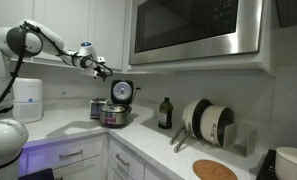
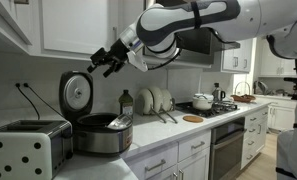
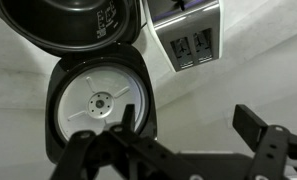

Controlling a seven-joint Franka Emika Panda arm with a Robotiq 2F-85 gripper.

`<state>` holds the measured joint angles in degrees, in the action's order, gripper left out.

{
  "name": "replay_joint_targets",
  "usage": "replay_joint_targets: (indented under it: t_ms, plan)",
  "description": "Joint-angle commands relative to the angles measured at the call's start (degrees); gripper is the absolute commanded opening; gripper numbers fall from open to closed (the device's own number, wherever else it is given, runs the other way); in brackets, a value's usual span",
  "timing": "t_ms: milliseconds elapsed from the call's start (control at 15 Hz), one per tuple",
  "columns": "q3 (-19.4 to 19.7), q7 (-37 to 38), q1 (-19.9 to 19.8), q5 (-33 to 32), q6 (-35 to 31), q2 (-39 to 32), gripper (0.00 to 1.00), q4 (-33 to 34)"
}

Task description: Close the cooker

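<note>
The cooker (image 2: 100,133) is a small round steel pot on the counter, also seen in an exterior view (image 1: 114,116). Its hinged lid (image 2: 76,93) stands upright and open, dark rim, pale inner face, and shows in both exterior views (image 1: 122,91). The wrist view shows the lid's pale inner face (image 3: 96,100) below the pot's dark rim. My gripper (image 2: 100,62) is open and empty, in the air above and just beside the top of the lid. It shows in an exterior view (image 1: 103,70) and in the wrist view (image 3: 178,135).
A boxy silver toaster (image 2: 26,146) stands next to the cooker. A dark bottle (image 2: 126,102), a rack of pans (image 2: 156,100), a round wooden board (image 1: 215,170) and a stove pot (image 2: 202,101) lie further along. A microwave (image 1: 193,28) and cabinets hang overhead. A wall socket (image 3: 190,46) is behind.
</note>
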<state>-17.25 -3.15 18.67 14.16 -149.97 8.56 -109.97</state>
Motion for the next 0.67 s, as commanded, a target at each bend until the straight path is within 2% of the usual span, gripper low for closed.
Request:
replay_joint_targets:
  t_ms: [0,267,600]
  plan:
    - [0.1,0.3,0.2,-0.3,0.0,-0.4,1.0,0.5]
    - [0.1,0.3,0.2,-0.3,0.0,-0.6,1.0,0.8]
    - [-0.9,-2.7,-0.2,-8.8,-8.8,-6.7,1.0,6.0]
